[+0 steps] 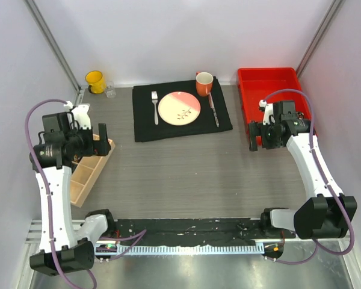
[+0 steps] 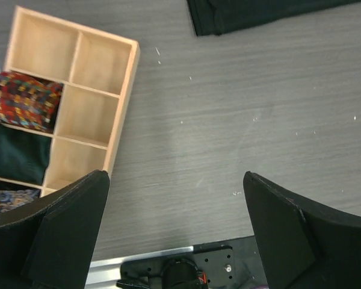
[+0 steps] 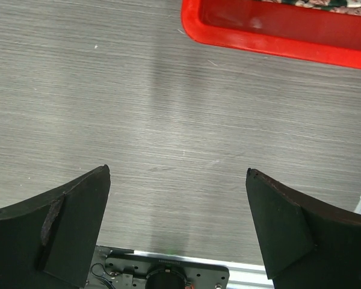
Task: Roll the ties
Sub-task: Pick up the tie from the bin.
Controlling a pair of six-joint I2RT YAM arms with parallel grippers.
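Ties point(image 2: 23, 101) coiled in wooden organizer point(image 2: 125, 90) on grey wood-grain tabletop point(image 2: 240, 132)

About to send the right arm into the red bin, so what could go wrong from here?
1. The open right gripper hangs just outside the red bin; its wall could catch a finger going in.
2. Only a sliver of patterned fabric shows inside, so a grab may miss.
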